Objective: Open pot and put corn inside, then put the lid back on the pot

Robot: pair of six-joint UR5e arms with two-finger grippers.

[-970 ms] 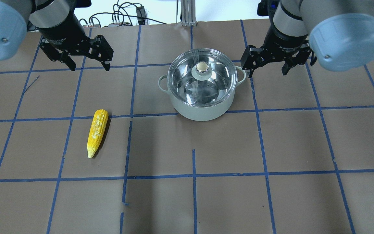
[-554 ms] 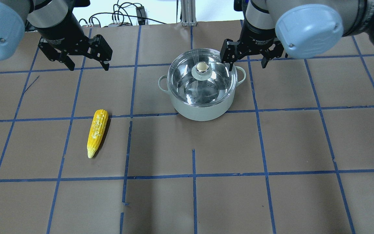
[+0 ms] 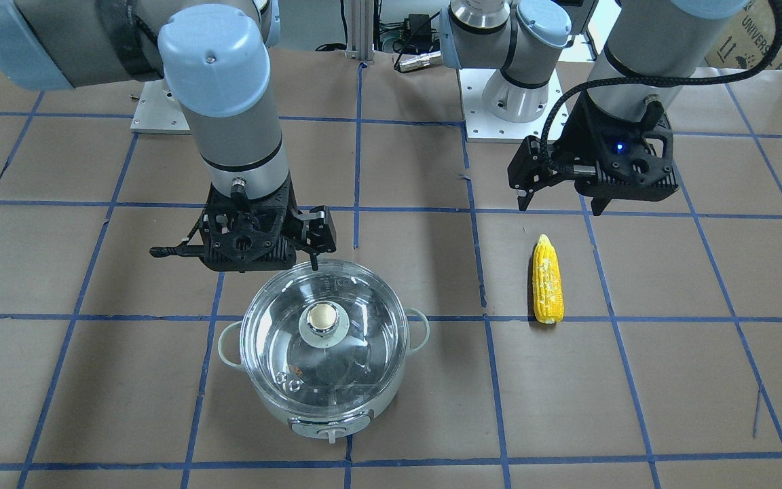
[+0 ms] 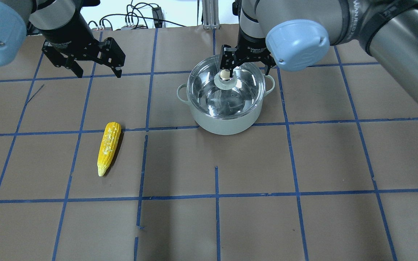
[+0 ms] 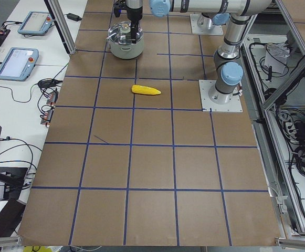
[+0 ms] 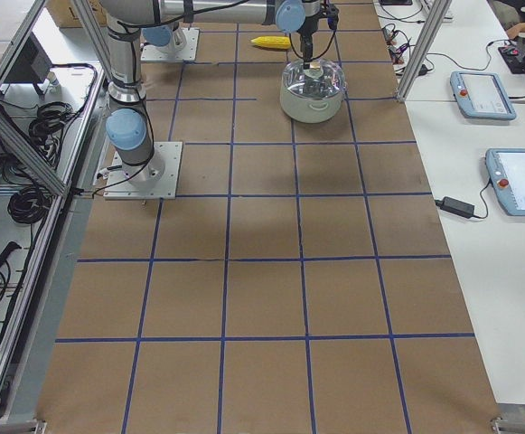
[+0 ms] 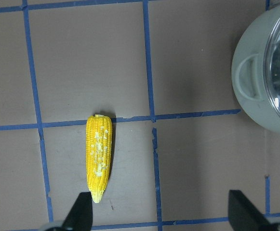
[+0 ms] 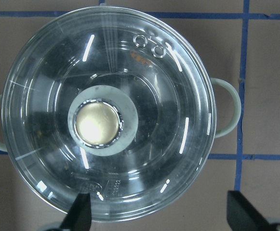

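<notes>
Reading the feeds remotely, I treat the brown, blue-taped table (image 4: 303,163) as plain ground and place everything by the pot (image 4: 223,123). It stands upright and closed, so I judge the opening step is not yet done. Its shell is pale mint-white, the inside mirror-bright steel, with a loop handle (image 4: 181,92) on each side and a control knob (image 3: 328,432) low on one face.

The lid (image 4: 240,96) sits flat on the pot's rim. It is clear glass, so I see straight to the pot's bare bottom, and it has two small vent holes (image 8: 149,44) near one edge.

My right gripper (image 4: 247,66) hangs just above the pot with its jaws spread wide and nothing in them. I take it that it is there to lift the lid. In its wrist view the fingertips sit off to one side of the lid's centre, so I would centre them before going down.

My left gripper (image 4: 96,69) waits well apart from the pot, also spread wide and empty, above the corn's stretch of table. I take that as readiness to fetch it.

The corn (image 4: 109,146) lies flat on the table, well apart from the pot on that left side. It is yellow, tapered to a point, with paler patches on the kernels.

Smallest is the lid knob (image 8: 98,122), gold-silver on a pale round base at the lid's centre.
</notes>
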